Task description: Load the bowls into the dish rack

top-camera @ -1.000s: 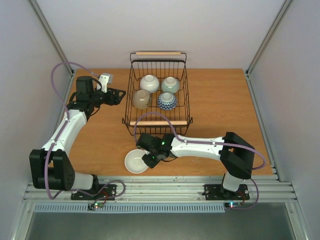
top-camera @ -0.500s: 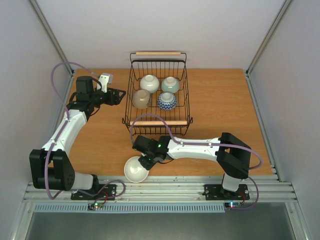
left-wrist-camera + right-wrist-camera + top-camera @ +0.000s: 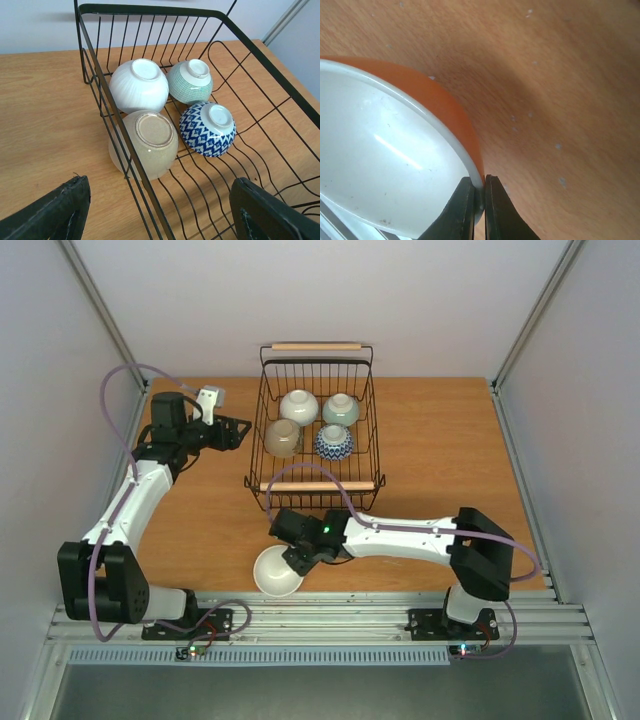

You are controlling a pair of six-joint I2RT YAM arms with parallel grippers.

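The tabletop (image 3: 440,440) is matt grained wood. The dish rack (image 3: 315,485) is black wire with pale wooden handles. The orange bowl (image 3: 442,102) is glossy glazed ceramic.

Pretty clearly a robotics lab test cell, not anyone's kitchen. Plain white panels (image 3: 320,290) box in the far end and both sides, with metal frame posts (image 3: 100,305) in the corners. A left arm (image 3: 130,495) and right arm (image 3: 410,537) are bolted to an aluminium rail (image 3: 330,618) at the near edge of a wooden tabletop (image 3: 440,460), purple cables (image 3: 108,390) looping loose.
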